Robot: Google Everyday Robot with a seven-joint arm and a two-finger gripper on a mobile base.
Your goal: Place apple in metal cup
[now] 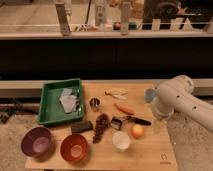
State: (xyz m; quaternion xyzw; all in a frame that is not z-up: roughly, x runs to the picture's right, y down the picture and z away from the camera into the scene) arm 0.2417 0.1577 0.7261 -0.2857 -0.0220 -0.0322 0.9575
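The apple (137, 131), small, round and orange-yellow, lies on the wooden table (150, 155) right of centre, just beside the white cup. The metal cup (95, 104), a small silver cylinder, stands upright near the table's middle, right of the green tray. My white arm (180, 100) reaches in from the right, and its gripper (158, 124) hangs open over the table's right side. It sits a little right of the apple and slightly behind it, with nothing in it. The metal cup is well to the gripper's left.
A green tray (47, 114) holds crumpled plastic at the left. A purple bowl (37, 141), orange bowl (75, 147) and white cup (121, 141) line the front. A carrot (124, 108), black-handled tool (136, 120), dark cluster (101, 126) and light blue cup (149, 94) surround the apple.
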